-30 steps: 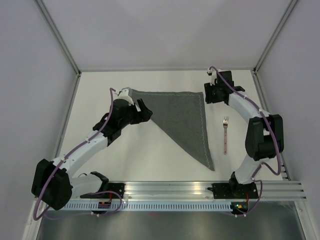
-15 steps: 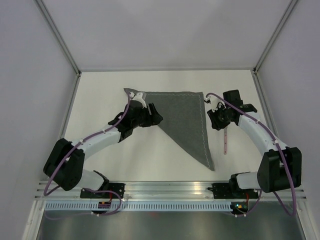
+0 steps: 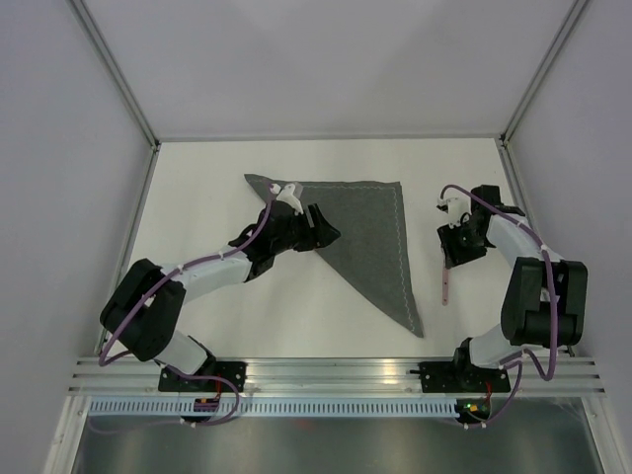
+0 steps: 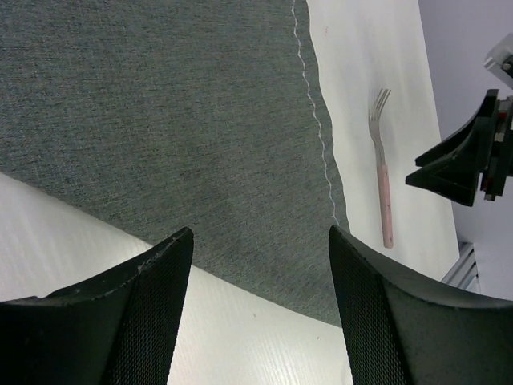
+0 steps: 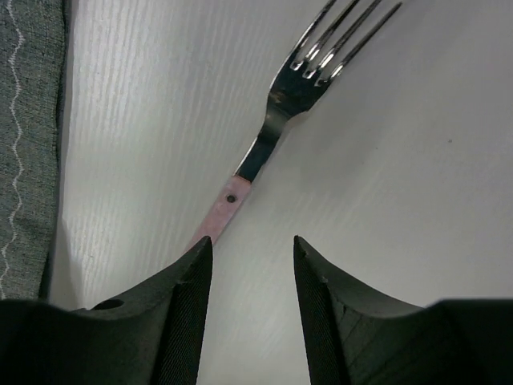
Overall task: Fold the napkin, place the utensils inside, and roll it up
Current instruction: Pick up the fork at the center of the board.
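The napkin (image 3: 370, 232) lies folded into a dark grey triangle, its long fold running from the far left down to a near-right point. My left gripper (image 3: 326, 233) hangs open over that diagonal fold; the left wrist view shows the napkin (image 4: 200, 112) and bare table between its fingers (image 4: 152, 305). The fork (image 3: 446, 281) lies right of the napkin, tines pointing away. Directly above it my right gripper (image 3: 455, 247) is open. In the right wrist view the fork (image 5: 268, 136) lies flat, its pink handle passing under the left finger (image 5: 168, 321). Nothing is held.
The table (image 3: 296, 306) is white, with walls on the left, right and far sides. A metal rail (image 3: 336, 373) with both arm bases runs along the near edge. The napkin's stitched hem (image 5: 16, 120) lies just left of the fork.
My left gripper slid right along the napkin's fold. My right arm swung from the far right corner down and over the fork.
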